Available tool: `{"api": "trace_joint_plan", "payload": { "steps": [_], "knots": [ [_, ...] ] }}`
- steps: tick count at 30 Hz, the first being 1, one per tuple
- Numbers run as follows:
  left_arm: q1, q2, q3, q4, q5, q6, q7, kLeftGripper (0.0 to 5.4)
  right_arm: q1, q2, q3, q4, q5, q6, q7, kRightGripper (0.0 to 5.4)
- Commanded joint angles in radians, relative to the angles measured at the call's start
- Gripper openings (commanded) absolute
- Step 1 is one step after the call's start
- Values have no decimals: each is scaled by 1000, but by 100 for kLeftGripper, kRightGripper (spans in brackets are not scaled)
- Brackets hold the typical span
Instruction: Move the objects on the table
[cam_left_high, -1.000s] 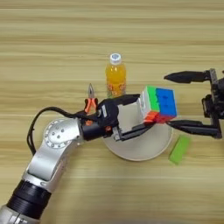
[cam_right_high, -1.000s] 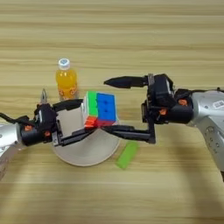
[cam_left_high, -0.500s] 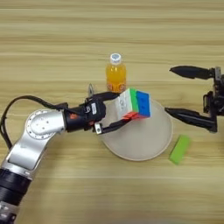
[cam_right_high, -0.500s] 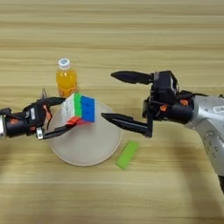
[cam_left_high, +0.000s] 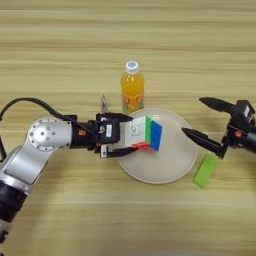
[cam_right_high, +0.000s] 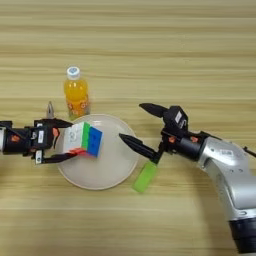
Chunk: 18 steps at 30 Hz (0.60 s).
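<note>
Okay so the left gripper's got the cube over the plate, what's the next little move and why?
Probably set the cube down on the plate and let go of it. The left gripper is shut on it at the plate's left rim, with the bottle close behind, so it should keep clear of that. The right gripper hangs open over the plate's right side.

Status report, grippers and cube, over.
Left gripper shut on puzzle cube above the plate. Right gripper open, empty. Juice bottle upright behind the plate.
</note>
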Motion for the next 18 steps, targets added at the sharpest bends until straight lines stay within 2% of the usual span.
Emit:
{"api": "trace_joint_plan", "payload": {
  "steps": [1,5,10,15,16,18],
  "knots": [
    [-43,24,-26,44,45,-12,-23,330,-37,73,-15,87,-93,-104,-141,540],
    [-70,16,-50,89,79,-19,-29,330,-53,141,-33,178,-147,-188,-266,540],
    [-106,9,-80,133,106,-31,-42,330,-47,187,-30,245,-189,-260,-341,540],
    [-138,0,-98,158,118,-40,-49,330,-47,215,-20,290,-203,-291,-366,540],
    [-139,-2,-94,156,112,-39,-47,366,-48,218,-19,293,-203,-292,-367,540],
    [-136,-3,-87,149,97,-38,-49,377,-49,223,-18,296,-201,-292,-368,540]
  ]
}}
